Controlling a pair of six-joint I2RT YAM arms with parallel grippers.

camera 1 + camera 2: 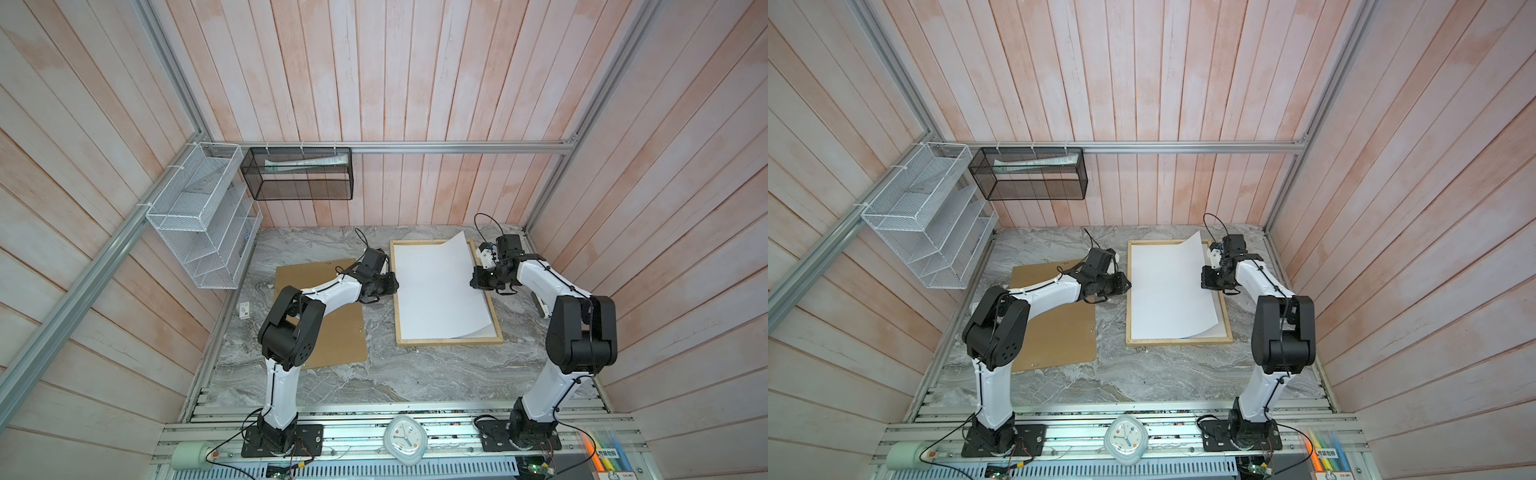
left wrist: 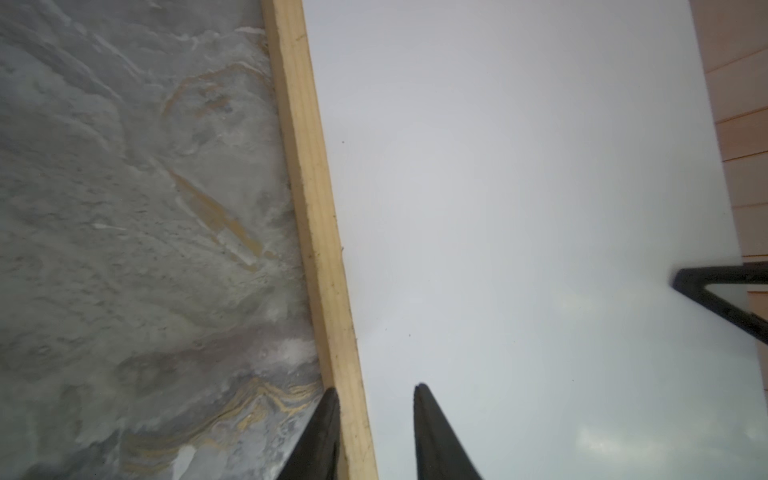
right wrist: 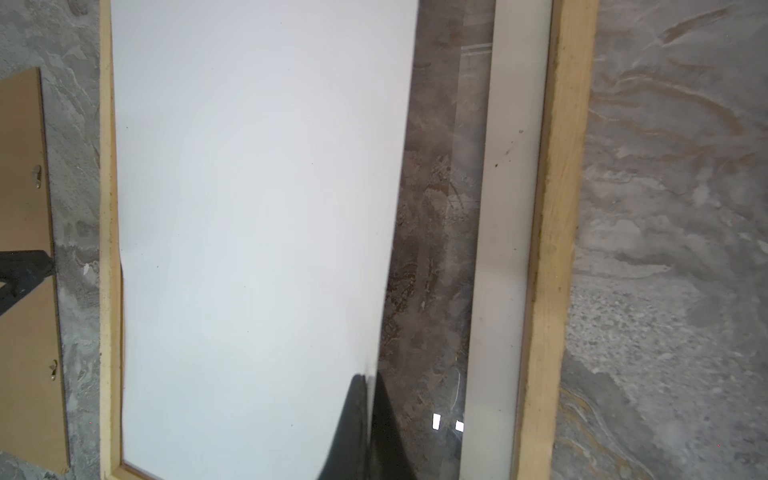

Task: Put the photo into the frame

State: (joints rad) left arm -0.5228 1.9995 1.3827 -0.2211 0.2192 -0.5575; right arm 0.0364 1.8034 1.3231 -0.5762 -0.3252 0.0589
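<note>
Photo (image 1: 436, 291) white side up in frame (image 1: 449, 341), left edge down, right edge raised in clamped right claw (image 3: 369, 380). Left claw (image 2: 376, 388) apart, empty. Lower right edge slowly inside frame, then release.

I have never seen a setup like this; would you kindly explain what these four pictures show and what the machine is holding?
A left arm and a right arm stand at the near edge of a marbled table. Two pictures look down from overhead; two come from a camera on each wrist, looking past its pincer. On the table lie a pale wooden frame and, left of it, a brown board. A large photo, white back up, lies over the frame, its right side lifted. The right pincer is shut on that raised edge. The left pincer is open at the frame's left slat, seemingly holding nothing.
</note>
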